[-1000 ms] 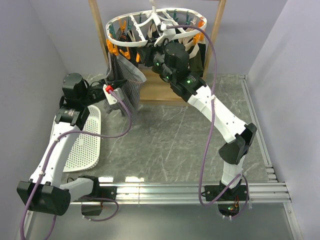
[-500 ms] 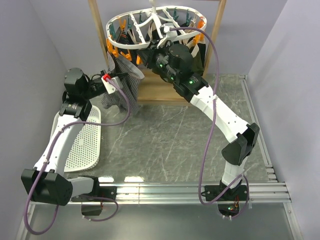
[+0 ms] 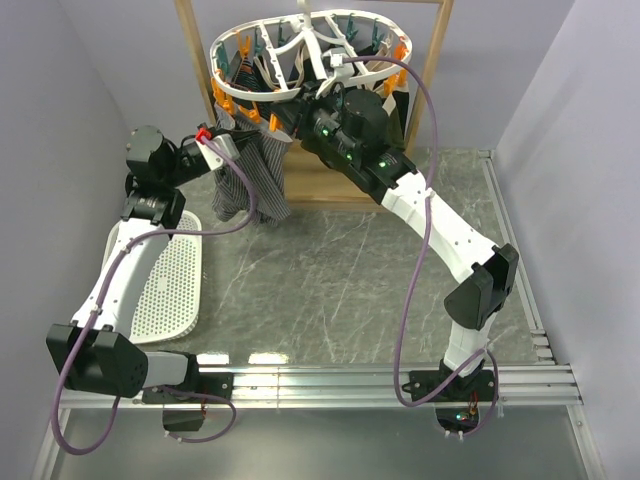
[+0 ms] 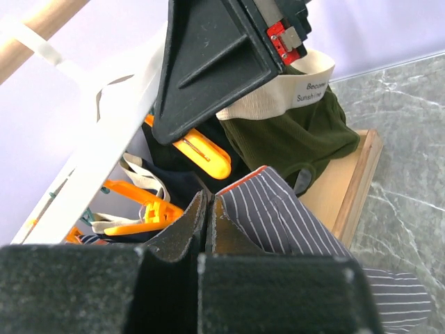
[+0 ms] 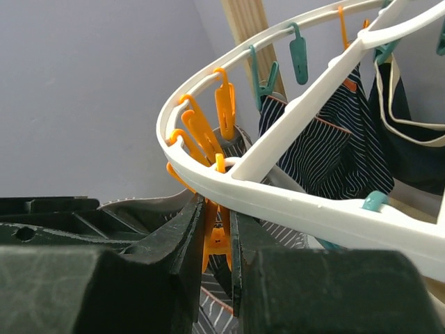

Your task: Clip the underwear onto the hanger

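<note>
The light grey striped underwear (image 3: 250,185) hangs from my left gripper (image 3: 212,138), which is shut on its waistband by the red tag, just under the left end of the hanger (image 3: 218,62). In the left wrist view the jaws (image 4: 208,209) are pressed together, with the striped cloth (image 4: 292,219) against the right finger. My right gripper (image 3: 287,120) reaches under the ring's front rim. The right wrist view shows it (image 5: 217,233) shut on an orange clip (image 5: 217,243) hanging from the white ring (image 5: 278,202), with striped cloth just below the clip.
A wooden frame (image 3: 192,60) carries the hanger, its wooden base (image 3: 320,185) lying on the table behind. A dark olive pair with a cream waistband (image 4: 292,132) and a navy striped garment (image 5: 327,146) hang clipped. A white perforated tray (image 3: 165,290) lies at left.
My left arm has lifted the underwear up and back toward the hanger's left end. The right gripper has stayed almost still at the ring.
</note>
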You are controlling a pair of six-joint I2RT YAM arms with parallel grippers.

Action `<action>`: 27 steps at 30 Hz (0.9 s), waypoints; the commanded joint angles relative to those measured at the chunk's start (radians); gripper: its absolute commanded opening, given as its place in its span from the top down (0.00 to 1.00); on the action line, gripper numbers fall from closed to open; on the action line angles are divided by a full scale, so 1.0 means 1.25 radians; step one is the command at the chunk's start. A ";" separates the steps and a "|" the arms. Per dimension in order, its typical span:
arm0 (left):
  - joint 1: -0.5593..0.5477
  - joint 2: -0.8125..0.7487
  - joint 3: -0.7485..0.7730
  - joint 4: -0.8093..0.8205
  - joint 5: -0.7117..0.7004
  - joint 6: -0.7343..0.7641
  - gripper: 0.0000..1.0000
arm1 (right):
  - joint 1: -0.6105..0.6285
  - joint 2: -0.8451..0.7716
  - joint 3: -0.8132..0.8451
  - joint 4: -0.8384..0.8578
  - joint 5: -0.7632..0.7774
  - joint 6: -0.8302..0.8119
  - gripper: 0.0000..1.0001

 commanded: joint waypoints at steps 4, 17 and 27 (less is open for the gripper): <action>0.002 0.007 0.040 0.059 0.031 -0.039 1.00 | 0.005 -0.032 -0.033 0.006 -0.119 0.051 1.00; 0.002 0.027 0.052 0.097 0.039 -0.093 1.00 | -0.017 -0.041 -0.088 0.093 -0.208 0.106 1.00; 0.002 0.022 0.038 0.084 0.049 -0.078 1.00 | -0.048 -0.036 -0.100 0.141 -0.246 0.215 1.00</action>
